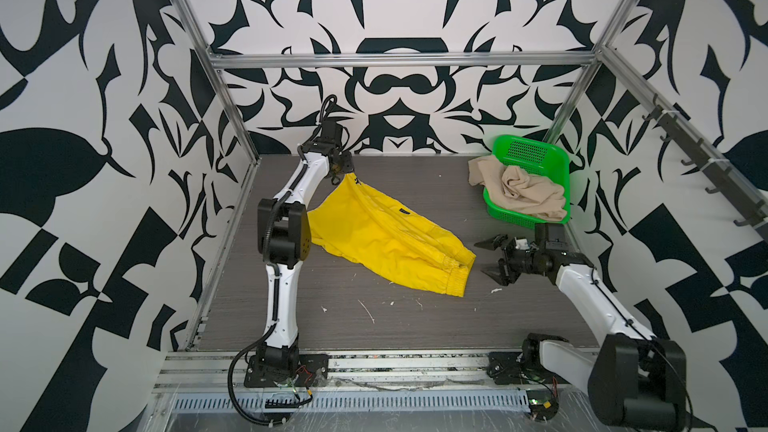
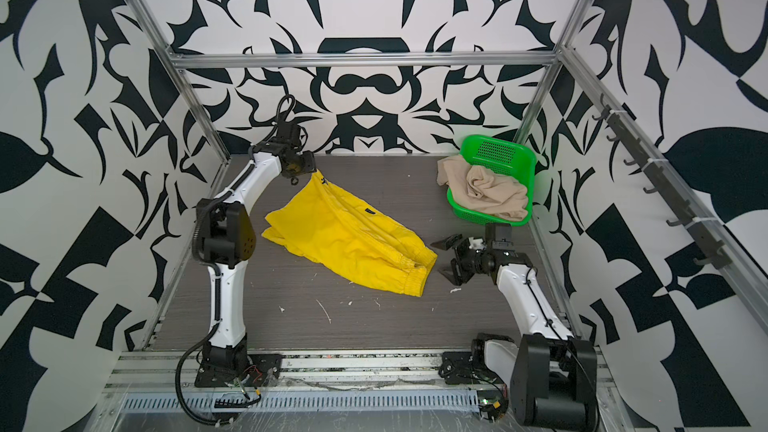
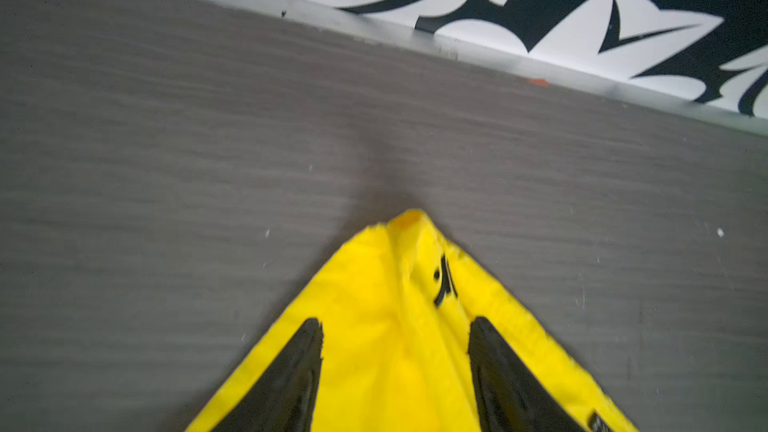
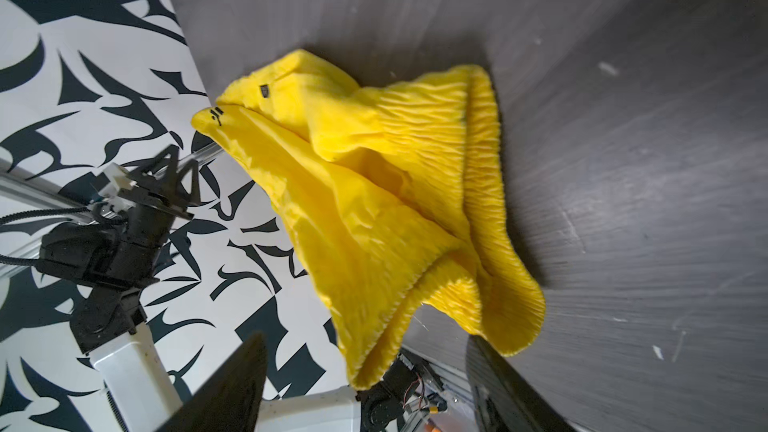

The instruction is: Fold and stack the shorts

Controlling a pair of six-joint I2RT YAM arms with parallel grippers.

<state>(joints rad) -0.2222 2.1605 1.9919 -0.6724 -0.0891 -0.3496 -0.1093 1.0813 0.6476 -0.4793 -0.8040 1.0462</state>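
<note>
Yellow shorts (image 1: 386, 238) lie loosely folded at the centre of the table (image 1: 415, 326), running diagonally from a far-left corner to a gathered elastic end at near right. Left gripper (image 3: 395, 322) is over the far corner, fingers parted, not pinching. Right gripper (image 1: 481, 258) is spread wide just beside the elastic end, apart from it. Beige shorts (image 1: 519, 189) are heaped in the green basket (image 1: 559, 160) at far right, spilling over its rim.

The left arm stretches toward the far side, elbow raised, its left gripper (image 3: 395, 322) pointing downward with jaws parted. The right arm reaches down and inward from a raised elbow, wrist slanting downward, its right gripper (image 1: 480, 258) turned sideways, jaws spread wide, empty.
</note>
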